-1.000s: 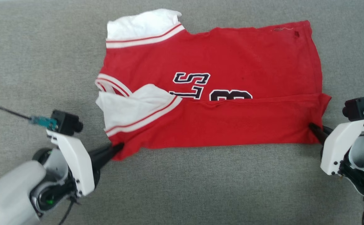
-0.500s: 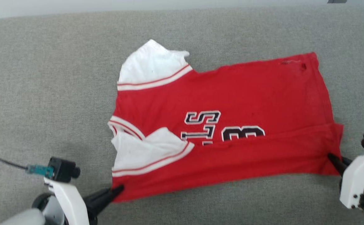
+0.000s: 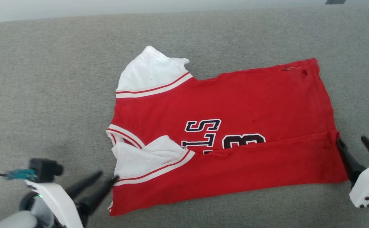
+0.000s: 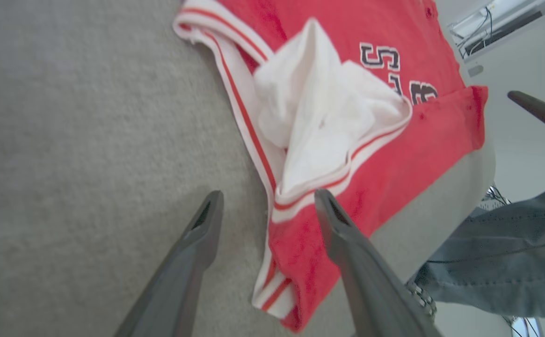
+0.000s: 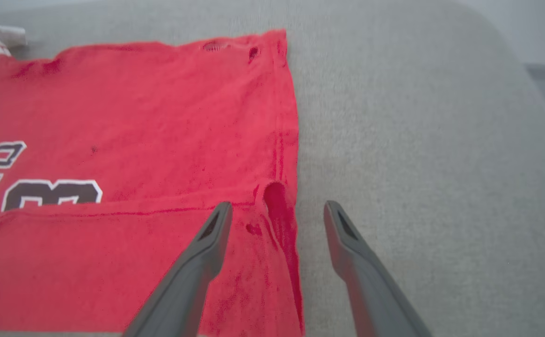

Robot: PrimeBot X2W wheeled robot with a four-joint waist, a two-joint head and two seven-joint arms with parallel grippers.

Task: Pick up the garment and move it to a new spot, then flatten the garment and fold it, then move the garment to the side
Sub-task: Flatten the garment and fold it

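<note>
1. The red shirt is spread flat in the middle of the grey cloth-covered counter, with its collar end to the left and its hem to the right.
2. The shirt's near strip is folded over onto its body, so that the lower part of the white-outlined dark lettering is covered.
3. A white sleeve with red-and-white striped trim is seen at the far left. A second white sleeve lies bunched at the near left, on top of the folded strip.
4. A small hole is seen near the far right corner.
5. The left hand is held with its fingers apart at the near left corner. One fingertip is at the edge of the striped trim, and nothing is clamped.
6. The right hand is held with its fingers apart at the right hem, where the fold ends. One finger is over red cloth and the other over bare counter.
7. In the left wrist view, a leg in jeans is seen beyond the counter's edge.
</note>
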